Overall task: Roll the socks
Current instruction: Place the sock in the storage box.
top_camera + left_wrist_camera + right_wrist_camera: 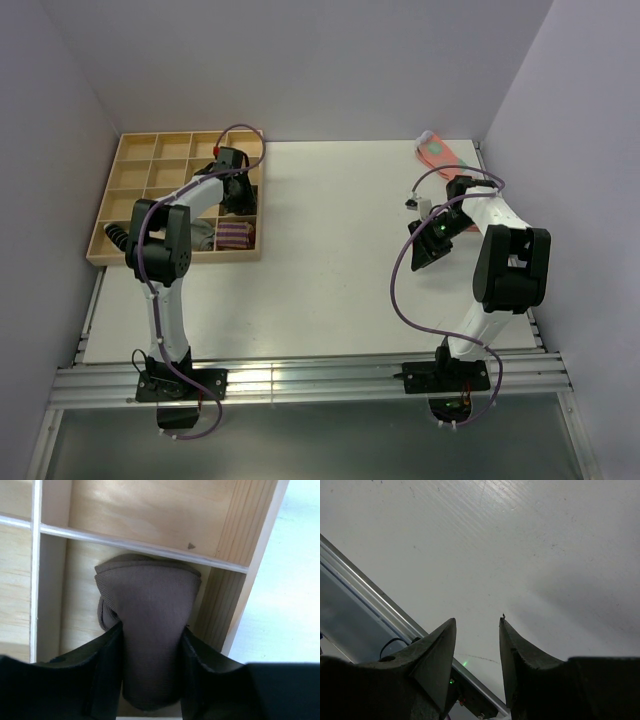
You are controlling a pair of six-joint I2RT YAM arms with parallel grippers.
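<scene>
Your left jaws are pinching the brown sock [145, 595], one finger snug against each side. It's sitting rolled up in a right-edge compartment of the wooden tray [240, 540], over at the far left of the tabletop [330, 250]. A striped bundle [235, 237] sits in the next compartment on the near side. Your right jaws are spread apart, hanging over the tabletop on the right.

A white table [330, 250] fills the middle, boxed in by pale lilac walls [300, 60] at left, top and right. An aluminium rail [320, 382] lines its lower edge, glinting at mid-frame, with a grey surface [320, 445] below.
</scene>
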